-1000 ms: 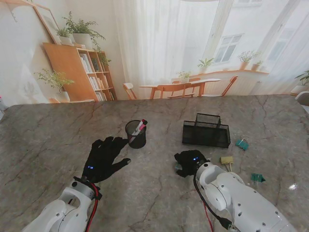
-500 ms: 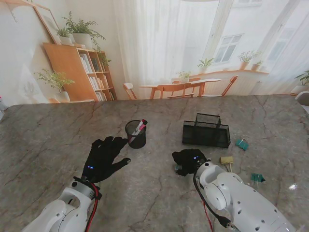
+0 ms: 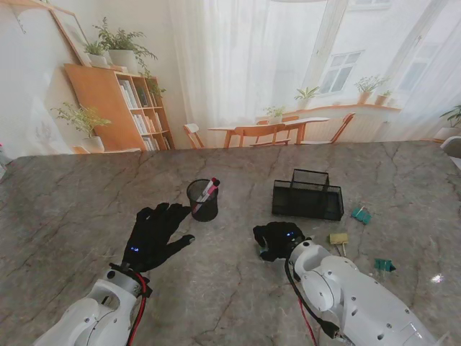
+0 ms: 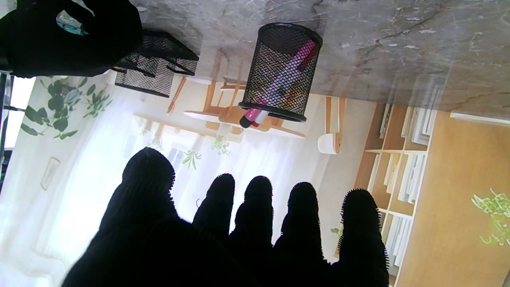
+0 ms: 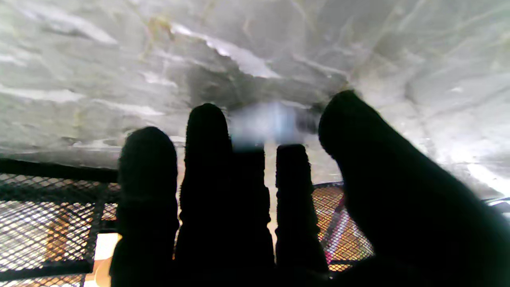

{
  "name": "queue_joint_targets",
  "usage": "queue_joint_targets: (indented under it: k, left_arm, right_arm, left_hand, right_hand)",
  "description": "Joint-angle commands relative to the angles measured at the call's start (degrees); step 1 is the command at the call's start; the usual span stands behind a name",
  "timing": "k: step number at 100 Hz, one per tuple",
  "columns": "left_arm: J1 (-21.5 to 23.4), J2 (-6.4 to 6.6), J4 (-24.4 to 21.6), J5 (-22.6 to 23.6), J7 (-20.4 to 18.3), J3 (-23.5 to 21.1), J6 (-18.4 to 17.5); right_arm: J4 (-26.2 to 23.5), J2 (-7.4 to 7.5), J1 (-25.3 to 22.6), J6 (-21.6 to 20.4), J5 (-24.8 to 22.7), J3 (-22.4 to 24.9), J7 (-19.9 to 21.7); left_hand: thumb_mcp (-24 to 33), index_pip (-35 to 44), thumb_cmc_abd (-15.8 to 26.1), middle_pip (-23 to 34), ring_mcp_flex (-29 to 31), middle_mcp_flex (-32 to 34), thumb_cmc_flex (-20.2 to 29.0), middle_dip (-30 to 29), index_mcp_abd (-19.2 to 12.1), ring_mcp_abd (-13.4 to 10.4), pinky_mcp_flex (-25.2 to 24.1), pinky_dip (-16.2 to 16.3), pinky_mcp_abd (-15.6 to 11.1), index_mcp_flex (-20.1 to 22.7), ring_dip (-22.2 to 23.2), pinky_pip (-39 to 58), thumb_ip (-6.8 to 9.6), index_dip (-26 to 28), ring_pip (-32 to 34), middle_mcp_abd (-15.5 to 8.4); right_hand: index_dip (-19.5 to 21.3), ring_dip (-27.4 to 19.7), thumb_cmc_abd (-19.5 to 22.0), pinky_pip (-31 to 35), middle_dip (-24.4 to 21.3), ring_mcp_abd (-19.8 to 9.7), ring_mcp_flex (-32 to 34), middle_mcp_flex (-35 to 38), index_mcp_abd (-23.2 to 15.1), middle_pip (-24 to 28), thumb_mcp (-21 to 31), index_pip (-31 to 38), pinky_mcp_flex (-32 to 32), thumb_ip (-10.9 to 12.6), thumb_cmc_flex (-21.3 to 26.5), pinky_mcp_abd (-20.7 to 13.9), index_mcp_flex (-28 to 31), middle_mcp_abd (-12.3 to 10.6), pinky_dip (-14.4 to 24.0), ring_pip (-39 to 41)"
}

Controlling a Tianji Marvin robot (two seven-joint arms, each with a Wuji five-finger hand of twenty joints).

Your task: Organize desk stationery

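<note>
Risk assessment, stand view. Right hand, centre-right of the frame, is curled over something small on the tabletop. The left wrist view shows a teal and pale sliver between its dark fingers, probably a binder clip or eraser; I cannot tell which. The right wrist view shows only a pale blurred patch at the fingertips. Judgement: fingers closed narrowly on this item, but hold quality is not verifiable.

Left hand, lower left of centre, fingers spread wide, holding nothing, just short of the mesh pen cup. The cup stands upright and holds two markers, one of them pink.

Mesh organizer tray sits in the upper right of centre, near the right hand. Loose items at right of the frame: teal clip, yellow clip, second teal clip, all apart from each other.

Failure modes:
- Small item pinched at the fingertips only; it may slip or flick away during lift, as the fingers hide the contact.
- If the lift path toward the tray is too low, knuckles may strike the mesh wall and shove the tray.
- Release over the tray from height could bounce the item out.
- Left hand sits near the cup; any sweep forward could tip it, as it is light and tall.
</note>
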Motion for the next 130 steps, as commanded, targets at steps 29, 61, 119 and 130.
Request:
queue_joint_targets:
  k: [29,61,119,130]
  left_arm:
    - [-0.08,-0.15,0.22,0.06,-0.27,0.35,-0.3]
    - [-0.43,-0.12,0.35,-0.14,-0.75,0.68,-0.31]
    - [-0.68,-0.11,0.5,-0.16,-0.76,0.89,-0.33]
    - [-0.71,-0.12,0.56,-0.22,-0.76,0.89,-0.34]
  right_arm:
    - [6.71,-0.41,2.08,-3.05,4.66,-3.72,1.33]
    - [6.79,-0.82,0.95,-3.39,7.09,-1.82,1.12]
    - [2.06,-3.84,-1.91,5.56,17.84,2.34,-1.94]
    - [1.42,-4.27,-2.14,7.61,19.51,2.79,-2.15]
  left_hand:
    - [-1.09,0.18,3.2,0.03,1.31,0.85,0.94,1.25,0.03,-0.28,-0.31,1.34,-0.27,1.02,0.76,0.96,-3.55,0.7,0.72,0.18]
    - [-1.04,0.23,3.27,0.02,1.45,0.82,1.08,1.28,0.33,-0.33,-0.12,1.27,-0.26,1.22,0.89,1.23,-3.54,0.74,0.77,0.18]
    - [-1.07,0.24,3.63,0.02,1.63,0.76,1.21,1.3,0.59,-0.35,-0.03,0.95,-0.82,1.32,1.1,1.54,-3.56,0.72,0.93,0.28]
    - [-1.05,0.27,3.66,0.03,1.63,0.78,1.27,1.31,0.62,-0.26,-0.01,0.88,-0.9,1.39,1.12,1.55,-3.56,0.73,0.95,0.37]
  right_hand:
    - [-7.74,-4.35,1.19,-4.33,-1.8,0.9,5.33,7.07,-2.75,-15.58,4.88,-11.61,6.6,6.88,19.53,-4.41,10.05,0.52,-6.97,-11.7]
    - [-8.82,-1.7,4.19,-4.62,0.44,3.11,5.13,7.3,-2.17,-17.26,4.83,-13.72,7.18,5.6,23.15,-3.57,16.19,2.8,-9.34,-11.69]
    - [-12.21,-0.79,-1.75,-3.27,2.34,3.22,10.7,12.61,-3.93,-19.26,10.85,-12.85,13.23,6.42,20.53,-3.41,22.15,2.57,-12.48,-12.12]
    - [-11.74,-0.47,-2.32,-3.05,3.02,3.34,10.84,12.85,-3.91,-19.04,11.78,-12.86,13.35,6.34,20.5,-3.2,22.55,2.74,-12.58,-11.75]
